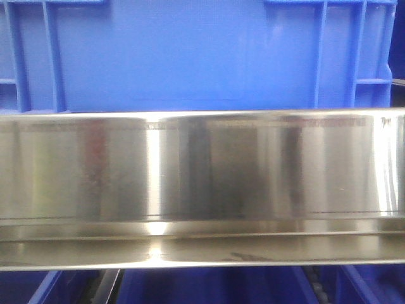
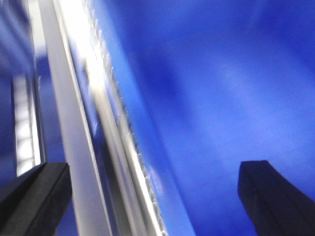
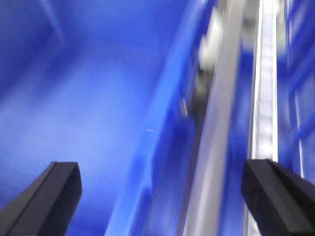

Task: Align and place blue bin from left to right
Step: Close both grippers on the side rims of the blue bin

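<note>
While the blue bin [image 1: 190,57] stands just behind the steel rail [image 1: 202,171], filling the top of the front view, both wrist views are blurred; the left fingers [image 2: 34,196] are spread wide, holding nothing; the right fingers [image 3: 49,196] likewise; blue wall and rail show between each pair.

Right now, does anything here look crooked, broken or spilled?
Nothing stands out. The bin sits level behind the rail. Its wall shows no cracks, and nothing is spilled. The wrist views are too blurred to add detail.
</note>
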